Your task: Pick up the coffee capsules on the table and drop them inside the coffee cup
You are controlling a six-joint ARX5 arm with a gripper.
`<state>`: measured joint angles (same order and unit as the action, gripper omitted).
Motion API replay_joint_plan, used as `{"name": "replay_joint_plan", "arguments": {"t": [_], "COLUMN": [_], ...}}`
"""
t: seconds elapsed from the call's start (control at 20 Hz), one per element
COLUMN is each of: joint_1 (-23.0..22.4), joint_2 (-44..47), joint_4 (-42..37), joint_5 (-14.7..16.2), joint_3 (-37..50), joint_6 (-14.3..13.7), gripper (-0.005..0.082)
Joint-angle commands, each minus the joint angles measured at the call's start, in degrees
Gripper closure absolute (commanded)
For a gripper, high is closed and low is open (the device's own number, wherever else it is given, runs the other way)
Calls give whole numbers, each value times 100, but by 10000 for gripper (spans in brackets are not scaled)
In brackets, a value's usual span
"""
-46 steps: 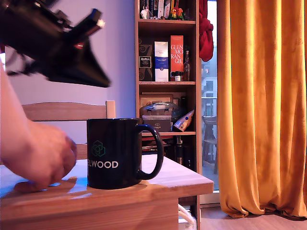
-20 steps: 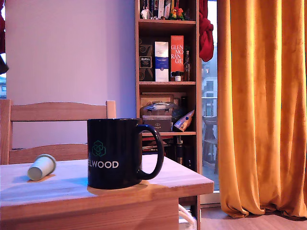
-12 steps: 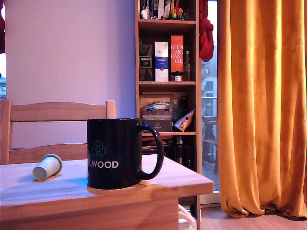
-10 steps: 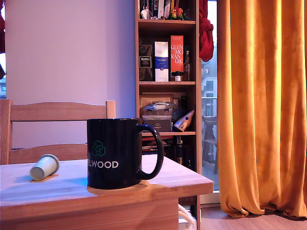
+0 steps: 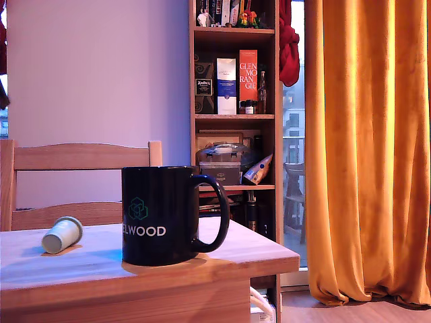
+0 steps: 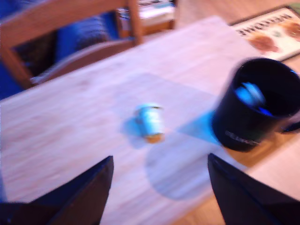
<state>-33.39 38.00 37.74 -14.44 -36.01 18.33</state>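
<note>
Exterior and wrist views of the capsule task. A pale cream-green coffee capsule point(image 5: 61, 235) lay on its side on the light wooden table point(image 5: 222, 259), well apart from the black "ELWOOD" coffee cup point(image 5: 159, 215) and toward the exterior view's left of it. In the wrist view the same capsule point(image 6: 151, 123) appeared between and beyond the two dark fingers point(image 6: 82, 194) of the gripper point(image 6: 159, 192), whose jaws stood wide apart and empty, held above the tabletop. The capsule's long axis ran roughly along the camera's line of sight, its flared rim away from the gripper's side; motion blur made the exact tilt uncertain. A blue object, probably a blue capsule point(image 6: 251, 93), showed inside the cup point(image 6: 255, 105). The arm was out of the exterior view. The coming move probably turned on carrying the open jaws forward and down over the capsule, closing across its narrow width, not along its axis.
</note>
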Motion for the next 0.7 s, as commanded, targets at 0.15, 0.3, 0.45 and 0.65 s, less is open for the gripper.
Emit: {"name": "replay_joint_plan", "arguments": {"t": [0.15, 0.3, 0.45, 0.65], "joint_1": [293, 490, 664, 844], "joint_2": [188, 546, 975, 1346], "joint_4": [-293, -579, -1014, -1478], "joint_5": [-11, 166, 363, 549], "joint_3": [2, 2, 2, 4], "joint_6": [-76, -249, -363, -562], "gripper": [184, 184, 184, 185]}}
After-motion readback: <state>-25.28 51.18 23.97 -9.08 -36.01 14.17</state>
